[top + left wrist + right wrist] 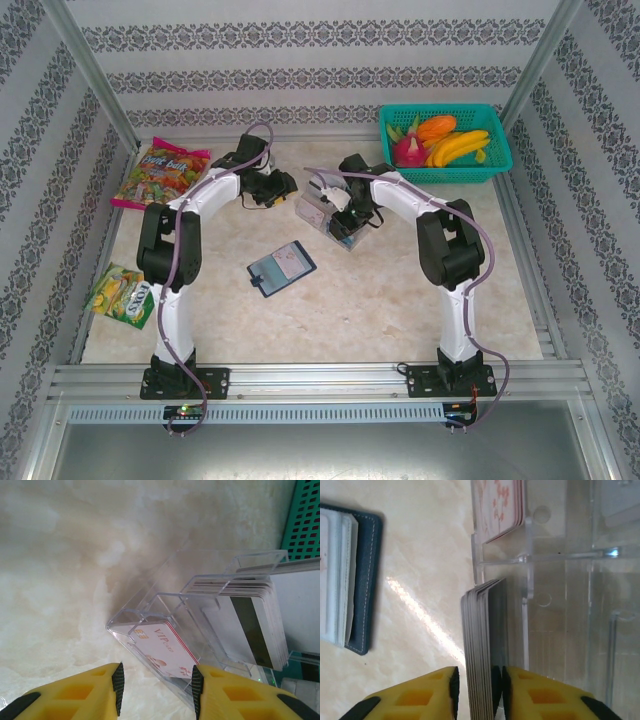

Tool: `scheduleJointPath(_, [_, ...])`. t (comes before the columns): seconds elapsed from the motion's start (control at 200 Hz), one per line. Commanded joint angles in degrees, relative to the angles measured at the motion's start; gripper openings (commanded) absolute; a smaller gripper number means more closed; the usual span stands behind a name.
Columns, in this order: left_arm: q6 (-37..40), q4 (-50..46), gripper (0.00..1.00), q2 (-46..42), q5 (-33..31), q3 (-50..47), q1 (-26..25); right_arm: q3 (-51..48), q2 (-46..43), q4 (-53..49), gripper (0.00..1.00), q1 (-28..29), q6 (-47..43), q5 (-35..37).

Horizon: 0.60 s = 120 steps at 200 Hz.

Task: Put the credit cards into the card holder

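A clear acrylic card box (318,212) stands mid-table. In the right wrist view a dark-edged stack of credit cards (482,630) stands on edge against the box wall, between the fingers of my right gripper (479,687). The jaws are open, with a narrow gap showing at the left pad. My left gripper (156,685) is open beside the box. A white VIP card (162,647) lies in the front slot there, and more credit cards (250,625) fill the slot behind. The navy card holder (282,268) lies open on the table (367,580), apart from both grippers.
A teal basket of fruit (445,143) sits at the back right, close to the box (302,515). A candy bag (160,175) lies at the back left and a snack pack (122,293) at the left edge. Metal rails frame the table.
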Motion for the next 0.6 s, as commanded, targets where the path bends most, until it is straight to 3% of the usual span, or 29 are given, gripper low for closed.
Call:
scheduleJointPath(0.0, [-0.39, 1.43, 0.43, -2.31, -0.98, -0.76, 0.62, -0.69, -1.76, -1.08, 0.37, 0.7, 0.35, 3.45])
scheduleJointPath(0.43, [0.27, 1.14, 0.44, -3.25, -1.37, -1.55, 0.66, -2.99, -11.53, 1.58, 0.42, 3.72, 2.74, 11.11])
scheduleJointPath(0.595, [0.98, 0.81, 0.44, 0.65, -0.24, 2.04, 1.53, -10.84, -15.98, 8.79, 0.46, 7.87, 2.57, 19.9])
